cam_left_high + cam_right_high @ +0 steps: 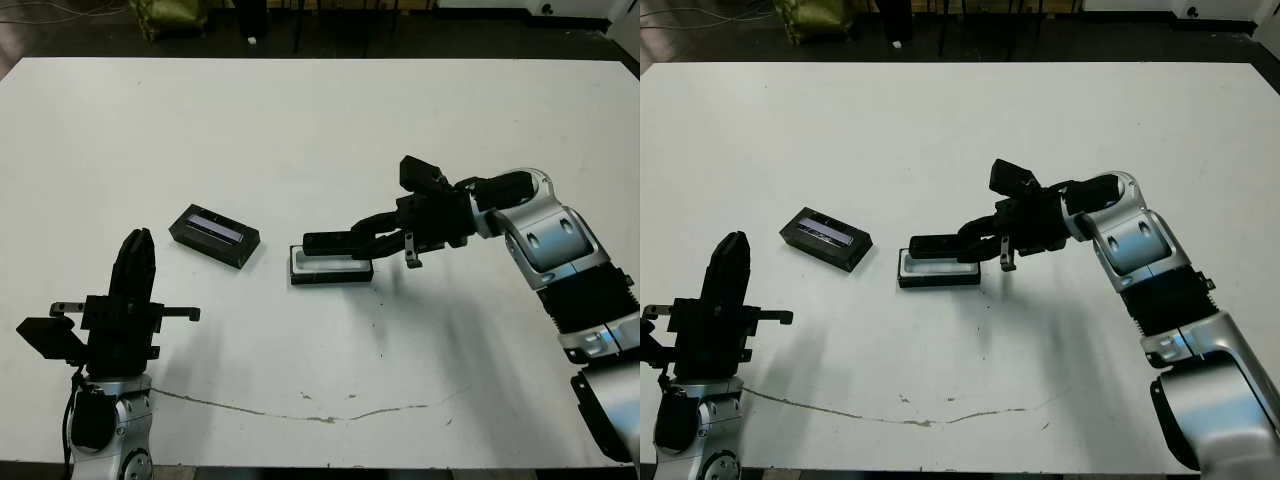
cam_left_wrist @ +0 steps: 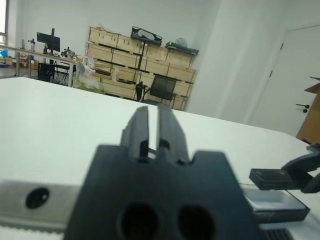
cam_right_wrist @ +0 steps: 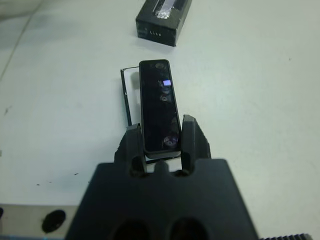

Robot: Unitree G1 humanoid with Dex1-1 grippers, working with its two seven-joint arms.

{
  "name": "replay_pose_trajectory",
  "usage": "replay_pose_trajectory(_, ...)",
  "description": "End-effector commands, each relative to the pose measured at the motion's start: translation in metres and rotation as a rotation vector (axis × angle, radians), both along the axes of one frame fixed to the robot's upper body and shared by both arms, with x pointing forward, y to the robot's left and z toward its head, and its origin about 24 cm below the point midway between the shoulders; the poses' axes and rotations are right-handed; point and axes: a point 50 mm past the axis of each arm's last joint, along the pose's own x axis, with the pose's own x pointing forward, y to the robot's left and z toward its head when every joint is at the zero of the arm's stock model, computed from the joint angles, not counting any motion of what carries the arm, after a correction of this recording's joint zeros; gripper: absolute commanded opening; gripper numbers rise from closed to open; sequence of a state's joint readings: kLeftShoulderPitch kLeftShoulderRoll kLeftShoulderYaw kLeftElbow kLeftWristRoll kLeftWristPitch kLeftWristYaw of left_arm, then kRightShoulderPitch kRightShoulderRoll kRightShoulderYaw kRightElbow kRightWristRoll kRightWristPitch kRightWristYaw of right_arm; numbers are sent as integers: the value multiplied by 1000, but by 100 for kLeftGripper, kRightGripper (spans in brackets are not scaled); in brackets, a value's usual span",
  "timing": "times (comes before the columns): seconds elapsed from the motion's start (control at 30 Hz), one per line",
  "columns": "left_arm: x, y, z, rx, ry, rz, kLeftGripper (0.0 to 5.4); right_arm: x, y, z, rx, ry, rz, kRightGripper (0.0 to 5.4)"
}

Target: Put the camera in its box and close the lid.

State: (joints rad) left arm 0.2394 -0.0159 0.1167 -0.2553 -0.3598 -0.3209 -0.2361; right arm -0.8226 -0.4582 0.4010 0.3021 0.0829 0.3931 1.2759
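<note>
Two arms worked the white worktop (image 1: 320, 120), and from the robot's left the first was the left gripper (image 1: 133, 262), parked nearly level near the front edge, well apart from everything else. Its fingers (image 2: 148, 131) stood pressed almost together with only a thin slit between them, and they held nothing. Next along came the lid (image 1: 214, 236), a black block with a glossy grey strip on top, lying flat and slightly angled on the worktop, off the box and just to its left. Then the box (image 1: 330, 267) itself, a shallow black tray showing its white lining, sat open near the middle of the worktop. Right over it hovered the camera (image 3: 159, 105), a slim black bar with a small bluish-purple patch on its face, lined up lengthwise with the tray and covering most of the lining from above; whether it touched the box or hung just above it could not be told. Holding it was the right gripper (image 3: 160, 140), reaching in from the right with the silver forearm (image 1: 545, 235) stretched behind it. Its fingers (image 3: 189, 134) were closed on the two long sides of the camera at the near end, with the far end sticking out free towards the lid. A thin crack line (image 1: 320, 415) ran along the worktop near the front edge.
</note>
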Motion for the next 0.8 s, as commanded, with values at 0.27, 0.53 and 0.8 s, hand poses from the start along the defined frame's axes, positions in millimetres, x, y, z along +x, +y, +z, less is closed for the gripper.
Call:
replay_pose_trajectory(0.27,-3,1,-6,6,32,12,0,4,5,3,-56,-2,25,17)
replay_pose_trajectory(0.53,-2,1,-7,11,20,6,0,2,5,-1,-65,20,37,17)
replay_pose_trajectory(0.8,-2,0,-7,2,27,8,0,1,6,-5,-54,48,66,17)
